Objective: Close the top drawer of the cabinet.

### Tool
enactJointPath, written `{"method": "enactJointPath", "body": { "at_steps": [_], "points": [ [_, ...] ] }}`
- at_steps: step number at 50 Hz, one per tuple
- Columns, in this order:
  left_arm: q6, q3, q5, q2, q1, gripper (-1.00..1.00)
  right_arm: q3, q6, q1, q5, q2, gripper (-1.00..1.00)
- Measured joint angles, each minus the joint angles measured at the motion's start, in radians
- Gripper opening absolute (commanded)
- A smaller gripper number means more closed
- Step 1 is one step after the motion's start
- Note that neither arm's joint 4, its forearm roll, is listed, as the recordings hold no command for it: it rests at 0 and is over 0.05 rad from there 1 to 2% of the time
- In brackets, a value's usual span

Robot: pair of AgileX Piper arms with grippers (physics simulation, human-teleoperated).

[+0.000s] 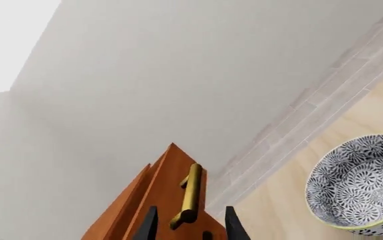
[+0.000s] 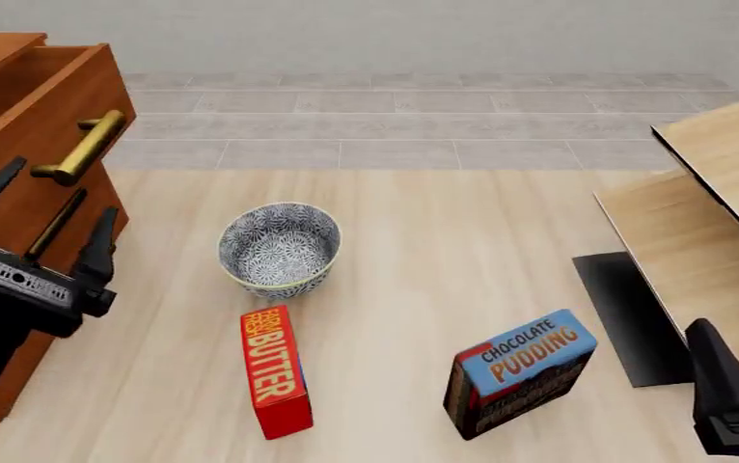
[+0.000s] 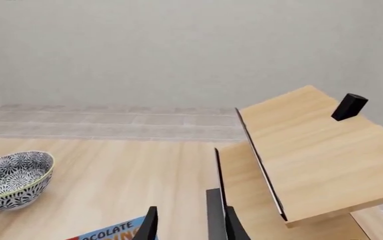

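Pale wood table (image 2: 473, 241) is backed by grey tiled floor and wall. At its left edge the cabinet (image 2: 15, 241) is seen, the top drawer (image 2: 35, 125) pulled out. It is judged rigid and heavy-sliding; a push on its front beside the slippery brass handle (image 2: 83, 147) is advised. Left gripper (image 2: 48, 236) is spread before it, grasping nothing. Right gripper (image 3: 190, 227) is parted, unladen.

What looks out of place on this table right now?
The top drawer of the cabinet stands pulled out. The butter box lies flat, and the chocolate pudding box sits tilted. Nothing looks spilled or damaged.
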Motion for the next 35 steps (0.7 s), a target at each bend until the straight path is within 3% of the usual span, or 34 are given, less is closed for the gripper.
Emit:
{"method": "enactJointPath", "body": {
  "at_steps": [19,35],
  "points": [
    [0.143,0.023,-0.232,0.214,0.053,1.00,0.000,-0.001,-0.004,-0.004,0.000,1.00],
    [0.223,0.028,-0.294,0.260,0.070,1.00,-0.001,-0.004,0.007,-0.004,0.000,1.00]
  ]
}}
